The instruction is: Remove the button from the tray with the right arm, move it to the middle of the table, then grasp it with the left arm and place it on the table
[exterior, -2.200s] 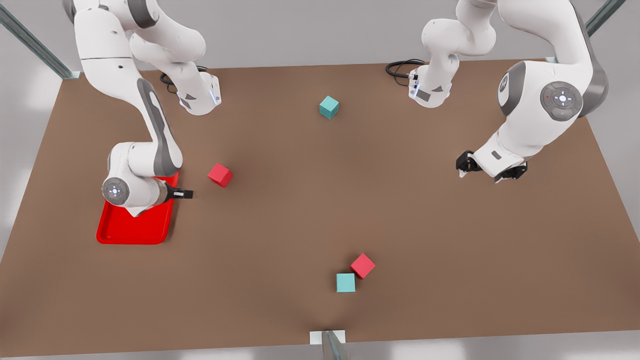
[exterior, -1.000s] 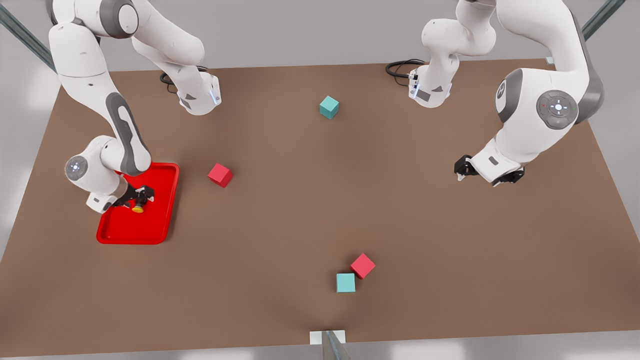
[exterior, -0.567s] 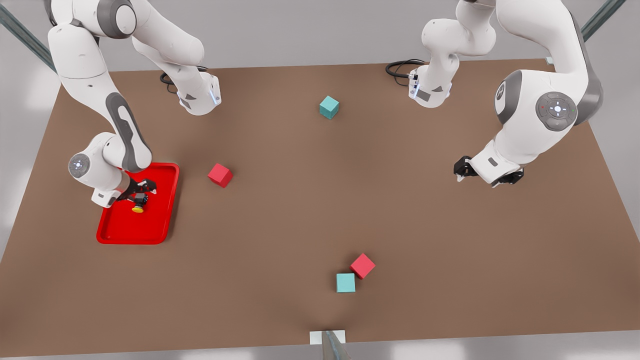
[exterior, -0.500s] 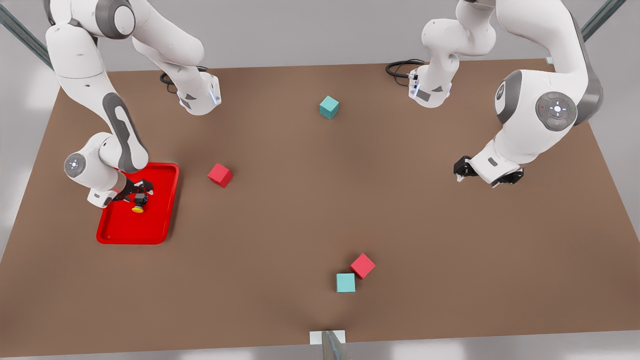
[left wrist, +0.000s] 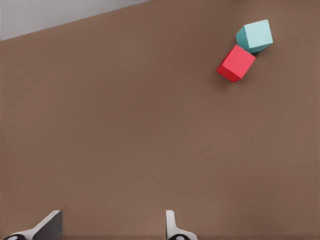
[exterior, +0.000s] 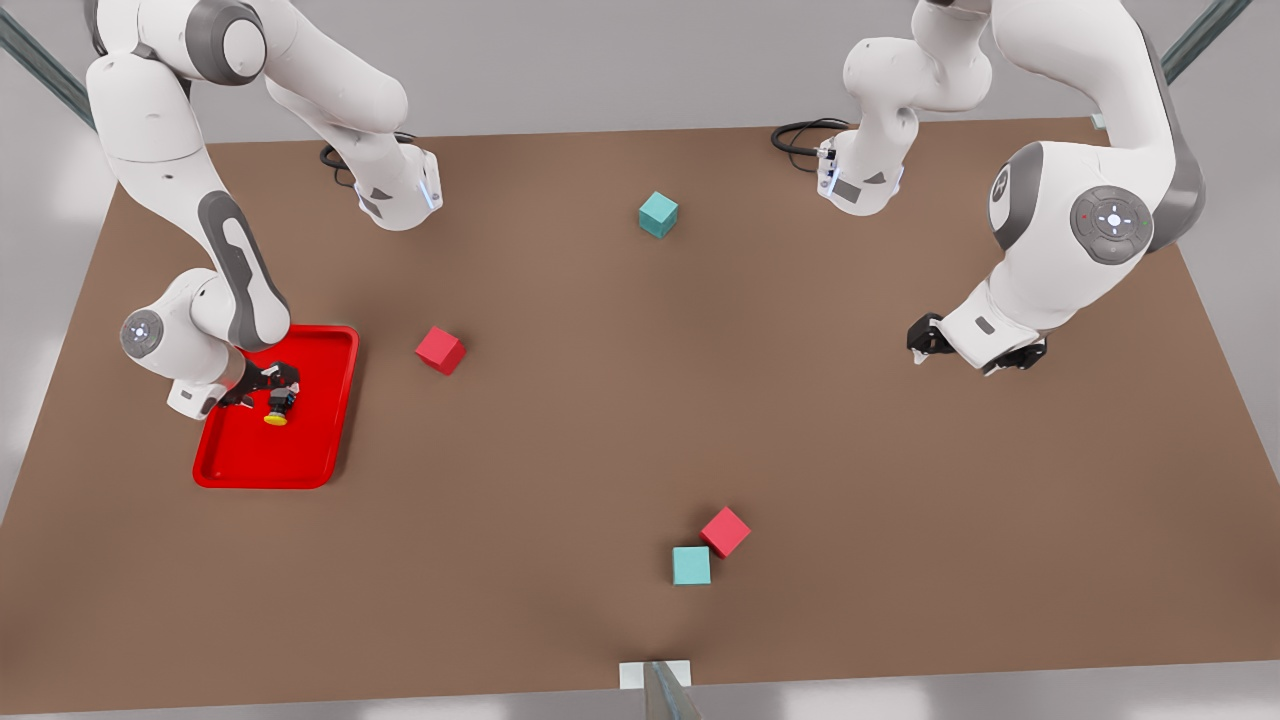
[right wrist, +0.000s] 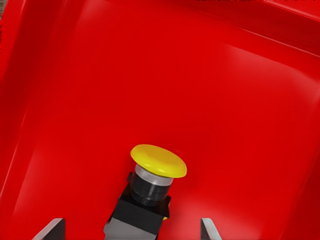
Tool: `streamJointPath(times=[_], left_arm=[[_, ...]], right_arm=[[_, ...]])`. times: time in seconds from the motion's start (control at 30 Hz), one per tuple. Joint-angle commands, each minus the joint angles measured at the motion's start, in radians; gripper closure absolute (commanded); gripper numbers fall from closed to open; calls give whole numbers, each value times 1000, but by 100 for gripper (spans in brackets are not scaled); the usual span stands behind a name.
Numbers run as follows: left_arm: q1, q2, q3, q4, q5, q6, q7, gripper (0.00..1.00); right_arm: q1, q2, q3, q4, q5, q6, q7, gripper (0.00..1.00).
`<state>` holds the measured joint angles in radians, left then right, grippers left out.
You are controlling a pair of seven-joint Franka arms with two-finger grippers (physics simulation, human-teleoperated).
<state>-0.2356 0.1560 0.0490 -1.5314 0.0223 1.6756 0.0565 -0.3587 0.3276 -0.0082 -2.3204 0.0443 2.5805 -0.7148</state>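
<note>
Layout as we find it: tray at the front view's left, cubes scattered across the table.

We note the button lying in the tray, the right gripper over it, fingertips either side. Two cubes touch near the front edge of the table; the left gripper hangs at the front view's right.
</note>
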Motion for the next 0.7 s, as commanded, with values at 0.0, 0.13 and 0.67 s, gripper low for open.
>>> streamJointPath(times=[0.0, 0.13, 0.67], left_arm=[[-1, -1, 0, 0, -1, -1, -1, 0], [1, 0, 0, 0, -1, -1, -1, 0], [-1, 14, 0, -1, -1, 12, -1, 0]], right_arm=[[3, 2, 1, 6, 3, 0, -31, 0], [15, 27, -1, 41, 6, 0, -22, 0], [20, 30, 1, 49, 12, 0, 6, 2]])
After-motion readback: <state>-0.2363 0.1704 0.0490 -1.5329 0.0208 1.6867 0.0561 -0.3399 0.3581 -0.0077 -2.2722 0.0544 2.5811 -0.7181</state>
